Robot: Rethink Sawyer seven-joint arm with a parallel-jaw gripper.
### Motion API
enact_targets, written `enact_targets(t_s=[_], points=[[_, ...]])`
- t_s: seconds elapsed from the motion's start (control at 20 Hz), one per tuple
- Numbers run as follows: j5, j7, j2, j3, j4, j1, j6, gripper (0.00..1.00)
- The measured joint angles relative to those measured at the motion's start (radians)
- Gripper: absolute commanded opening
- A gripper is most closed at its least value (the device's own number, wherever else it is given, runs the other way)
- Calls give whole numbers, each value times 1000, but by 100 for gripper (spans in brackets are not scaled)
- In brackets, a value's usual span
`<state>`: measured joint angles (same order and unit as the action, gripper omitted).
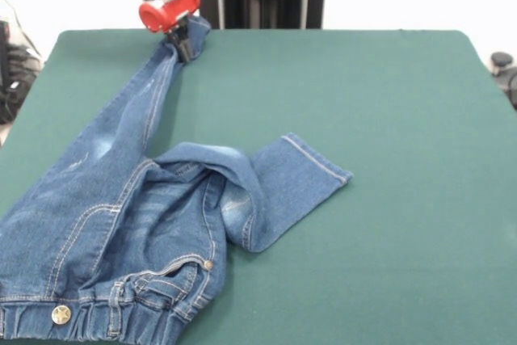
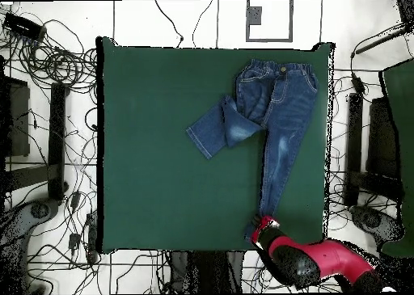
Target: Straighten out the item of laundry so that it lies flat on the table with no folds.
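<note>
- The table [image 1: 388, 119], covered in dark green, stretches wide and bare beyond the gripper, so there is ample room to lay the cloth out; nothing stands on it but the jeans.
- The jeans [image 1: 121, 224] trail away from the gripper toward the table's opposite edge, waistband farthest off; one leg runs taut up to the gripper.
- The other leg [image 1: 283, 183] lies folded out to the side, away from the held leg, well apart from the gripper. In my judgement that fold is the step's obstacle: pulling the held leg alone will not undo it.
- The gripper [image 1: 184, 44] is clamped on the hem of the stretched leg, at the table's robot-side edge; a steady, low pull would keep it flat.
</note>
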<state>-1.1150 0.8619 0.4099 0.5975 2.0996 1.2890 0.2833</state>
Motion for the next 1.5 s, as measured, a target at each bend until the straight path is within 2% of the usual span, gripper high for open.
enact_targets(t_s=[0.55, 0.6, 0.85, 1.0, 1.2, 1.35, 1.5], points=[[-22, 0, -37, 15, 0, -38, -77, 100], [-28, 0, -41, 14, 0, -42, -88, 0], [-29, 0, -52, 8, -1, -46, -121, 0], [-25, 0, -43, -21, -3, -78, -160, 0], [13, 0, -2, -121, -12, -195, -244, 0], [42, 0, 34, -221, -26, -319, -305, 0], [67, 0, 52, -282, -38, -397, -324, 0]])
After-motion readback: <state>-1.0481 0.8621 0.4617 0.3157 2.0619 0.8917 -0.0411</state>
